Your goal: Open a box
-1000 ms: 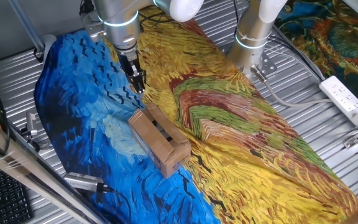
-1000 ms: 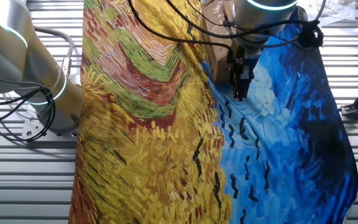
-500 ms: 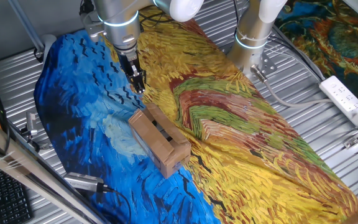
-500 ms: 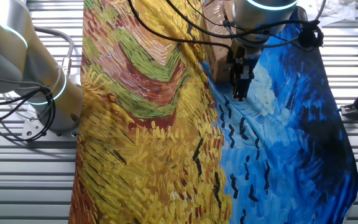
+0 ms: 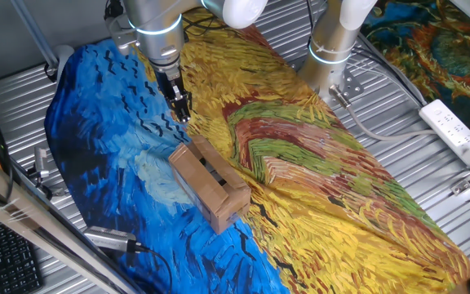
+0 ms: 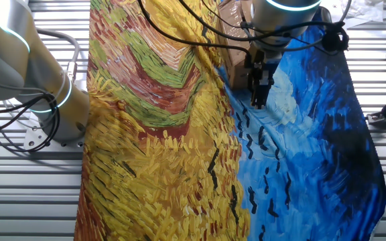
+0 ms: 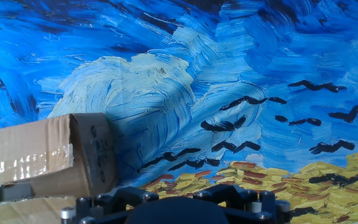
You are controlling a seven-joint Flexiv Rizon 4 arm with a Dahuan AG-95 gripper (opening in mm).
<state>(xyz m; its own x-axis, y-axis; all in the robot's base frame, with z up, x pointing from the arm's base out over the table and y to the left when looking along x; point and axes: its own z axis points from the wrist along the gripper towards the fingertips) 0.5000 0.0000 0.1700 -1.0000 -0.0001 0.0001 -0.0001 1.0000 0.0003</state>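
Gripper (image 5: 183, 110) hangs nearly closed and empty above the painted cloth (image 5: 96, 122), just beside the cardboard box (image 5: 209, 184), lined up to reach its flaps.

Box (image 5: 209, 184): matt brown cardboard, glossy clear tape. Cloth (image 5: 317, 188): painted-look printed fabric. Table (image 5: 23, 106): ribbed bare metal.

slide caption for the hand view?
Hand view: corner of the taped box on the blue painted cloth, claw not yet on it.

two opposite overheads — one wrist close-up
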